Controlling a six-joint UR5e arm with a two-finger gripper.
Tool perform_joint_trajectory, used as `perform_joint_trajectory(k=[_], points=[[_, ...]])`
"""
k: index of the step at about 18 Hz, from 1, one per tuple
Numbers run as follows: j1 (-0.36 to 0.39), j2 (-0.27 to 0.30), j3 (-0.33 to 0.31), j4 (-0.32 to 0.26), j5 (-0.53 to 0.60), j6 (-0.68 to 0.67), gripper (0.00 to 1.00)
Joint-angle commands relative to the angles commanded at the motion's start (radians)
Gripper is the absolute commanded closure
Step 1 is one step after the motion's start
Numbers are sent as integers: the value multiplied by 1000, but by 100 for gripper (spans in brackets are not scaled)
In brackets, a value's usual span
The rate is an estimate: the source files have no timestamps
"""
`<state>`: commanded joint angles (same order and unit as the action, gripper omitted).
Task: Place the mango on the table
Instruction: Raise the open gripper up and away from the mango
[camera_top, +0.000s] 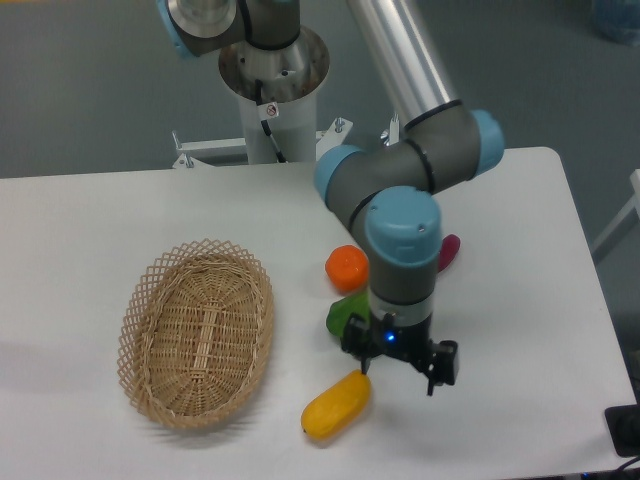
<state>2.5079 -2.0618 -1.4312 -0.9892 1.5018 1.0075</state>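
Note:
The mango (336, 405) is a yellow-orange oblong fruit lying on the white table (90, 220) near the front edge, just right of the basket. My gripper (400, 377) points down from well above the table, to the right of the mango's right end. Its fingers are spread apart with nothing between them. The left finger (361, 364) shows next to the mango's upper right tip in the image; I cannot tell whether it touches.
An oval wicker basket (197, 330) stands at the left, empty. A round orange (347, 268) and a green fruit (345, 315) lie behind the mango, partly hidden by the arm. A magenta vegetable (450, 250) peeks out to the right of the arm.

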Motion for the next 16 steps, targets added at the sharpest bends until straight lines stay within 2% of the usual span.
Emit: perform_joint_trajectory(k=[6,16], points=[[65,32,-40,-9,0,134,0],[88,42,-57,-2,0,152,0]])
